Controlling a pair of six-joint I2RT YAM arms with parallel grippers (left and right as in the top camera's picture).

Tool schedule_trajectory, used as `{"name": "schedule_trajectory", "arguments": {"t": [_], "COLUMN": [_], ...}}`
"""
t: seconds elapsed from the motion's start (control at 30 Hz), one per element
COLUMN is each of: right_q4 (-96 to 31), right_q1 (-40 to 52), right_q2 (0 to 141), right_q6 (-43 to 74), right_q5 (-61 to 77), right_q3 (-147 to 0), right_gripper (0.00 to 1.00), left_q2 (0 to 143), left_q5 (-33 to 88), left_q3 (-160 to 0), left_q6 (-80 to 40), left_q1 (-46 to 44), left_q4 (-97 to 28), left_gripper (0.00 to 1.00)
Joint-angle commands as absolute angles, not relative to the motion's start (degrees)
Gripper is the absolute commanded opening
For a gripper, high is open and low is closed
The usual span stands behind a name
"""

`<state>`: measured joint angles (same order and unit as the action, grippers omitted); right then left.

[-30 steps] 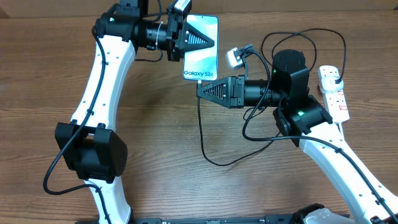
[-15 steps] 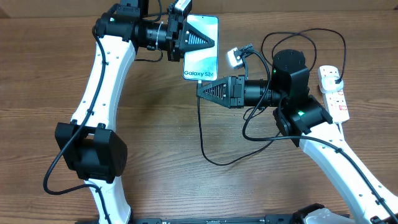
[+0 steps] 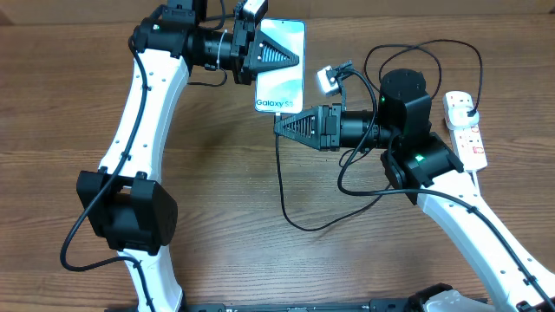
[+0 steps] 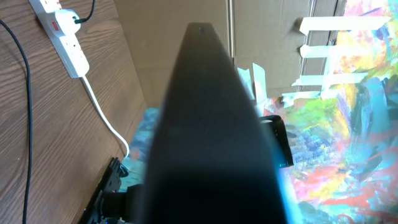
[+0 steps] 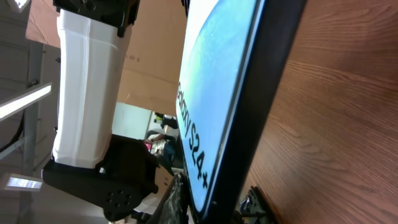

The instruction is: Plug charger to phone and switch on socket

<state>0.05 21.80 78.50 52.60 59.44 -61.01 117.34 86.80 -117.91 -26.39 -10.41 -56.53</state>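
The phone (image 3: 283,69), its light-blue screen lit, is held off the table at the back, in my left gripper (image 3: 290,59), which is shut on its side. In the left wrist view the phone's dark edge (image 4: 211,137) fills the middle. My right gripper (image 3: 278,124) is at the phone's bottom edge, shut on the charger's tip. In the right wrist view the phone (image 5: 217,93) stands in the middle. The black charger cable (image 3: 282,186) loops across the table to its plug (image 3: 468,107) in the white socket (image 3: 466,130).
The socket (image 4: 65,34) and its thick white cord (image 4: 106,118) lie near the table's right edge. Slack black cable loops (image 3: 425,52) lie behind the right arm. The wooden table (image 3: 217,217) has both arm bases at its front.
The phone has not moved. Both arms are still.
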Motion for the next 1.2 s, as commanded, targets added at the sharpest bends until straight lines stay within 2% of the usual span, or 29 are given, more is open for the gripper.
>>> {"name": "schedule_trajectory", "arguments": {"t": [0.0,0.7,0.97,1.0,1.03,1.07,1.17], "right_q4": [1.5,6.4,7.2,7.2,7.3,7.2,7.2], "right_q1": [21.1,21.1,21.1,21.1,21.1,21.1,21.1], "right_q2": [78.5,78.5,78.5,78.5,78.5,78.5,78.5], "right_q6": [53.6,53.8,53.8,53.8,53.8,53.7,53.6], "right_q5": [52.9,48.0,46.9,46.9,46.9,47.0,47.9], "right_q3": [-61.8,-61.8,-61.8,-61.8,-61.8,-61.8,-61.8], "right_gripper": [0.04,0.04,0.04,0.12,0.26,0.46,0.64], "left_q2": [116.7,116.7,116.7,116.7,116.7,116.7,116.7], "left_q5": [90.7,90.7,90.6,90.6,90.6,90.6,90.6], "left_q3": [-118.6,-118.6,-118.6,-118.6,-118.6,-118.6,-118.6], "left_q6": [-24.4,-23.9,-19.2,-19.3,-19.3,-19.3,-19.3], "left_q1": [-11.2,-11.7,-11.7,-11.7,-11.7,-11.7,-11.7], "left_q4": [-56.8,-57.1,-61.8,-61.9,-61.8,-61.8,-61.8], "left_gripper": [0.04,0.04,0.04,0.04,0.04,0.04,0.04]}}
